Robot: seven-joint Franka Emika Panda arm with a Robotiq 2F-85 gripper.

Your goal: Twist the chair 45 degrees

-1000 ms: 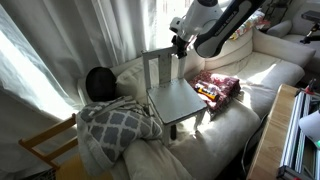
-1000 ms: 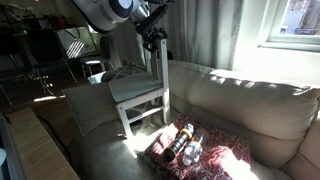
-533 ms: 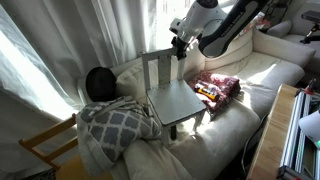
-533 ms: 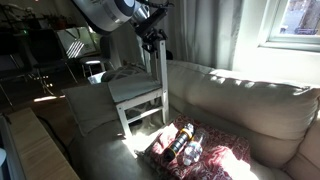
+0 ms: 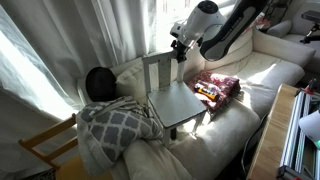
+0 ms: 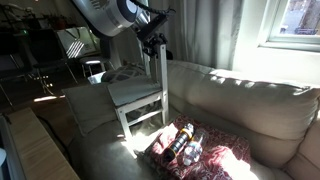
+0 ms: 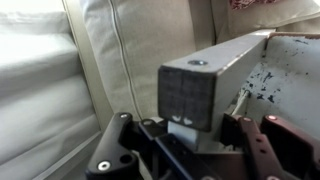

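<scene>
The small pale grey-white chair (image 5: pixel 180 100) stands on the sofa seat, its slatted back toward the curtain; it shows in both exterior views (image 6: pixel 135 90). My gripper (image 5: pixel 180 45) is at the top corner of the chair back (image 6: pixel 155 45). In the wrist view the square top of the back post (image 7: pixel 195 90) sits between the two fingers of the gripper (image 7: pixel 190 128), which close against its sides.
A red patterned cloth with bottles (image 5: pixel 215 85) (image 6: pixel 190 145) lies on the sofa beside the chair. A checked pillow (image 5: pixel 115 125) and a dark round cushion (image 5: pixel 98 82) lie on its other side. A yellowish wooden chair (image 5: pixel 45 145) stands off the sofa. Curtains hang behind.
The gripper has moved slightly down at the chair-back top, and the chair has come down a little with it.
</scene>
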